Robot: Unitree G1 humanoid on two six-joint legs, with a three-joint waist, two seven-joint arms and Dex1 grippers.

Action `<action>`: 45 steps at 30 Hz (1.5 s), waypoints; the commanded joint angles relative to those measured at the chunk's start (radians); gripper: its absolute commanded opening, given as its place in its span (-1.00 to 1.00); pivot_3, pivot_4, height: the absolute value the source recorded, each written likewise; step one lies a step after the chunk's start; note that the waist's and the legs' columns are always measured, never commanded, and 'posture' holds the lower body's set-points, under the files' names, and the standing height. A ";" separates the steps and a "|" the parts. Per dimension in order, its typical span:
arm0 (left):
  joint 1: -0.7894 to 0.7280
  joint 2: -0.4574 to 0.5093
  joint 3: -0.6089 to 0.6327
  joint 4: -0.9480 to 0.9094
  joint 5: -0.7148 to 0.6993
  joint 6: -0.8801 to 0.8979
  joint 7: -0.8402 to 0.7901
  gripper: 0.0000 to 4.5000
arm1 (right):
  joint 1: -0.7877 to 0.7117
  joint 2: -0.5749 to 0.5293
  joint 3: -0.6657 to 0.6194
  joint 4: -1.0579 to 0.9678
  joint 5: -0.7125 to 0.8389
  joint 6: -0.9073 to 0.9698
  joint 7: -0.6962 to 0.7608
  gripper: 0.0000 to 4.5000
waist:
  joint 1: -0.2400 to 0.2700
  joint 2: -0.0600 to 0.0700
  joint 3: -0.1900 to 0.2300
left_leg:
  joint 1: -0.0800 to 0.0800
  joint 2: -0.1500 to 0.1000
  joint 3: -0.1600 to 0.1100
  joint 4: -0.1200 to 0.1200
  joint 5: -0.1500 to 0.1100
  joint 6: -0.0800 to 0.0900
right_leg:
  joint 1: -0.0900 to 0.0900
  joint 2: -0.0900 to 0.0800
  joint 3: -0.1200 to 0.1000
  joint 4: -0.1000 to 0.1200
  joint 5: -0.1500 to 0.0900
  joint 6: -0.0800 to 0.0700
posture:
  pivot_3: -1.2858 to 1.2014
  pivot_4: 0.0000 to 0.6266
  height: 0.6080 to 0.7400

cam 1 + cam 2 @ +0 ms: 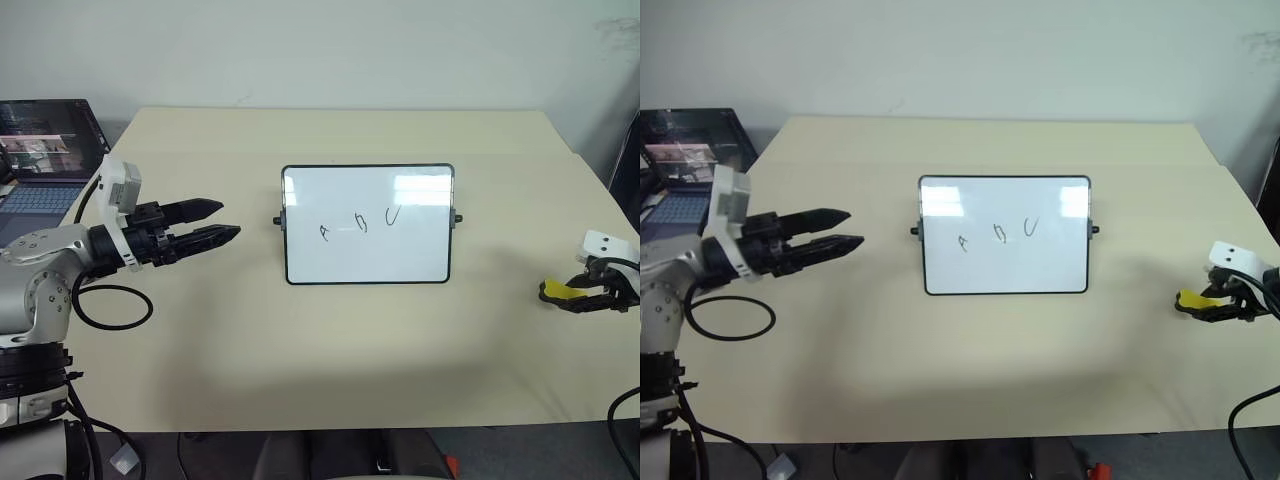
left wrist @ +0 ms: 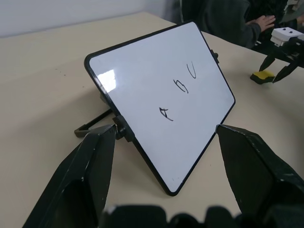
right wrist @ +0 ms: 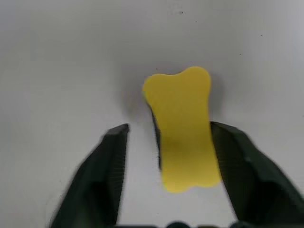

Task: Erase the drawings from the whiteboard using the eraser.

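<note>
The right gripper (image 3: 168, 156) is cut off at the frame edge in the head views; from its wrist, its black fingers (image 3: 108, 166) straddle the eraser (image 3: 183, 128), one touching its side, the other apart, not yet clamped. The eraser is a yellow, bone-shaped block lying flat on the matte beige worktop (image 1: 300, 340). Well apart, the left gripper (image 1: 215, 222) hangs released beside the glossy, black-framed whiteboard (image 1: 368, 255), propped tilted, bearing three thin drawings (image 1: 360, 224).
</note>
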 commanded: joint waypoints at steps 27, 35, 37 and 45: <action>0.047 0.043 0.063 -0.056 -0.012 0.005 0.011 0.61 | 0.147 -0.058 -0.384 -0.946 0.344 0.478 -0.112 -0.84 | -0.001 0.002 0.001 | 0.005 0.001 -0.001 0.001 0.000 0.000 | -0.001 -0.002 0.001 0.011 -0.002 0.000 | 0.03 -0.52 1.00; 0.037 0.045 0.021 -0.043 0.008 -0.005 0.007 0.61 | -0.055 0.210 -0.173 -1.374 0.467 0.708 -0.302 -0.85 | -0.001 0.002 0.001 | 0.009 0.002 -0.002 0.001 0.001 -0.002 | 0.001 -0.001 0.001 0.013 -0.005 0.001 | 0.03 -0.52 1.00; 0.031 0.045 0.015 -0.039 0.008 -0.003 0.002 0.61 | -0.112 0.316 -0.077 -1.385 0.435 0.720 -0.373 -0.85 | -0.002 0.001 0.001 | 0.009 0.002 -0.001 0.001 0.001 -0.002 | 0.001 -0.002 0.001 0.013 -0.005 0.001 | 0.03 -0.52 1.00; 0.056 0.047 0.000 -0.037 0.035 -0.021 -0.011 0.61 | -0.231 0.561 0.212 -1.277 0.233 0.745 -0.573 -0.85 | 0.005 0.001 0.001 | -0.004 0.000 -0.006 0.001 0.001 -0.002 | -0.008 -0.001 -0.001 0.013 -0.002 -0.004 | 0.03 -0.52 1.00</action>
